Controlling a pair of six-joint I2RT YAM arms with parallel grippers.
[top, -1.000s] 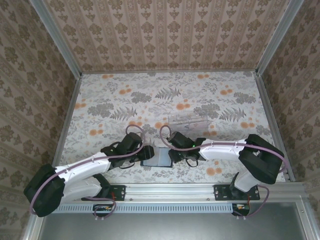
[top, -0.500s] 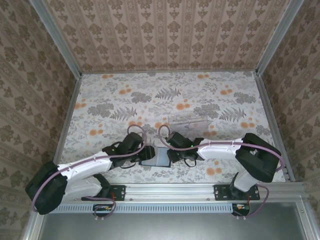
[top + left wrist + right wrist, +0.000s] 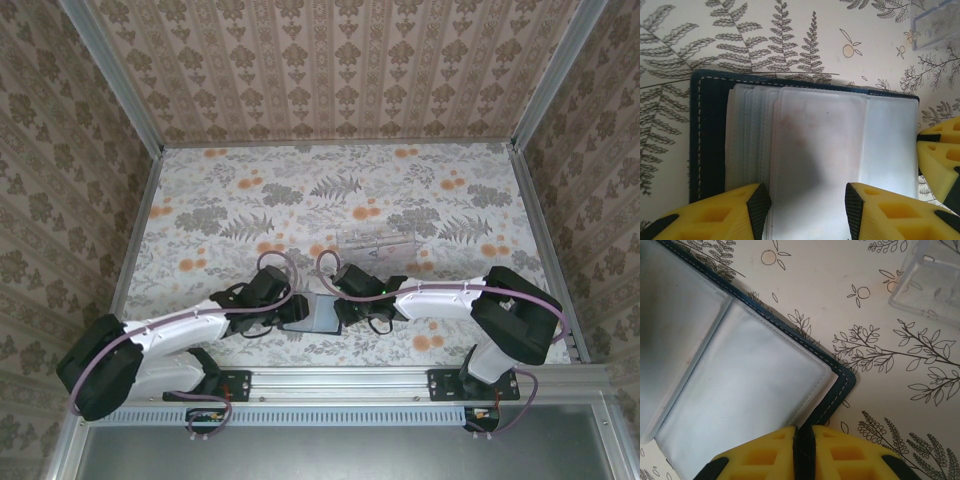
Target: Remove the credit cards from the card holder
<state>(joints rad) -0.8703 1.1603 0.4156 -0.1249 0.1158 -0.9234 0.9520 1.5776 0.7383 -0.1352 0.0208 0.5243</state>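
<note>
jaws: left gripper [image 3: 807,207] spread over card holder [image 3: 710,150], edged rightward; right gripper [image 3: 804,440] clenched, unmoved.

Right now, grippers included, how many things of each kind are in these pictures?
card holder: 1
clear tray: 1
grippers: 2 (left gripper, right gripper)
credit cards: none visible in the holder's sleeves, so the count cannot be told
Total: 4, cards aside
</note>
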